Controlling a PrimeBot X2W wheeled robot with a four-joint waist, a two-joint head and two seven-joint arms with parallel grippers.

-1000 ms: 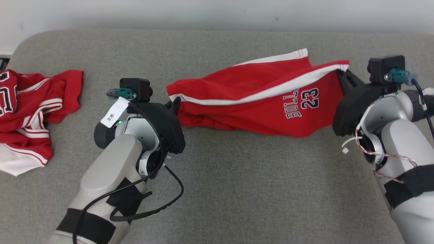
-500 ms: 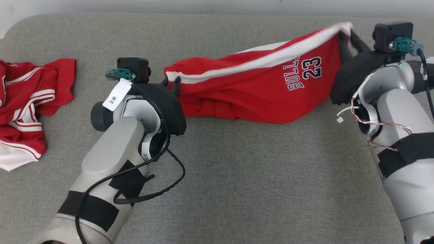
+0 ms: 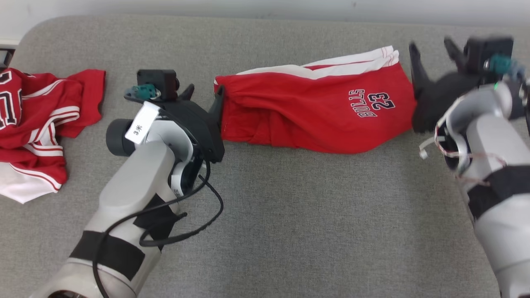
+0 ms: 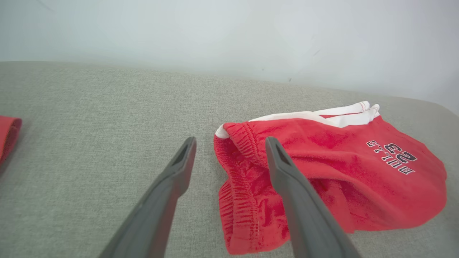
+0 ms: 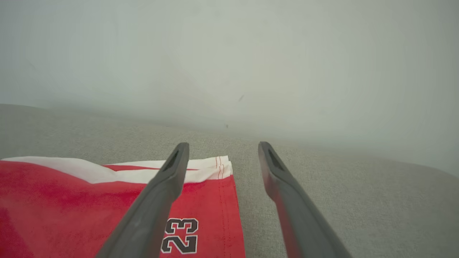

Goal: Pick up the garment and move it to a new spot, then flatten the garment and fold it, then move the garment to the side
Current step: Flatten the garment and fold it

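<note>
Apart: left claw (image 3: 205, 87), right claw (image 3: 430, 43) (agape)

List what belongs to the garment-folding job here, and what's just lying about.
Job in hand:
- red shorts, lying on the grey cushion
- left claw, open
- right claw, open

Lying about:
- red jersey, crumpled at the cushion's left end
</note>
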